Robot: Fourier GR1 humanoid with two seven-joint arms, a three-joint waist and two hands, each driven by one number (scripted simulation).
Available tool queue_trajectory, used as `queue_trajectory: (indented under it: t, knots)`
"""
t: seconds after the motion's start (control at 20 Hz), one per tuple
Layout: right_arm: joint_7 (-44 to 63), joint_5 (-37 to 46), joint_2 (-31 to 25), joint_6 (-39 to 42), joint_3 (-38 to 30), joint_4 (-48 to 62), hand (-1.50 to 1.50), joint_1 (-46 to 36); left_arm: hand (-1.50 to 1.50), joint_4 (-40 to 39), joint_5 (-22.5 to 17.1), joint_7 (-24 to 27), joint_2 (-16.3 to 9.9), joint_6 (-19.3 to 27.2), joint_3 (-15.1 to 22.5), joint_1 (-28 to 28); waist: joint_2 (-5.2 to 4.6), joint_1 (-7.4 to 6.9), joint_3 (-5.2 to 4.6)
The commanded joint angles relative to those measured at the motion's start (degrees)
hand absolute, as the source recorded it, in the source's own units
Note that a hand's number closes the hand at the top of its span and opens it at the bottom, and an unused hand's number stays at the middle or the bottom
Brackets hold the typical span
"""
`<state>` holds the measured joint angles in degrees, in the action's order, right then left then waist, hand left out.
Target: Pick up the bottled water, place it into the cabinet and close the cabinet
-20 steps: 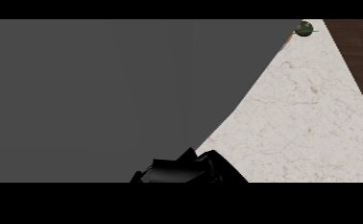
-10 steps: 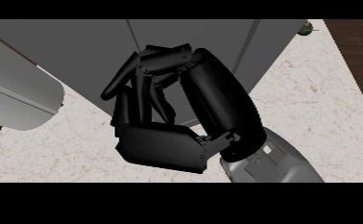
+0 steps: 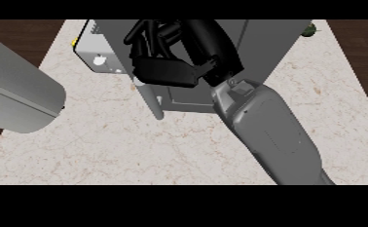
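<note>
Bottled water: we cannot tell where it is. No part of it shows, and the right hand and the cabinet may be hiding it.

Nearest to us is the pale, brown-veined marble counter top point(image 3: 108, 153), which fills the near half of the view from left to right.

The grey right forearm point(image 3: 269, 128) comes in from the near right corner and slants up and left across the counter. Its far end lies over the cabinet's near edge.

At the left edge we note a large rounded grey forearm point(image 3: 22, 99), tilted, above the counter. Its hand is out of frame.

Further out, the black right hand point(image 3: 169, 67) sits over the front of the cabinet, palm block nearest us. Its fingers point(image 3: 147, 31) are curled and bunched close together, pointing far and left. We see nothing pinched between them.

The tall grey box-shaped cabinet point(image 3: 277, 50) stands on the far middle of the counter. A thin light-grey bar handle point(image 3: 152, 102) runs down its front, just on the near side of the hand. A separate box left of the cabinet is paler and carries a small white round knob point(image 3: 99, 61).

Farthest out, a small dark green object point(image 3: 310, 29) sits at the counter's far right edge, just beside the cabinet's far right corner. Dark brown wood floor point(image 3: 28, 36) shows past the counter's far left and far right corners.
</note>
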<state>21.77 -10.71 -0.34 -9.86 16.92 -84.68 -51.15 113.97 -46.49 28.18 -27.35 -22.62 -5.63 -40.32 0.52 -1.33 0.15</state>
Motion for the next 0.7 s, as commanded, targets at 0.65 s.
queue_trajectory:
  t: [0.65]
  knots:
    - [-11.93,1.04,-1.43,1.75,-4.31,21.82,1.5,-2.79,1.5,-0.1,-1.96,-4.08,-1.1,0.36,-1.29,5.79,-1.84,-1.13,-0.24]
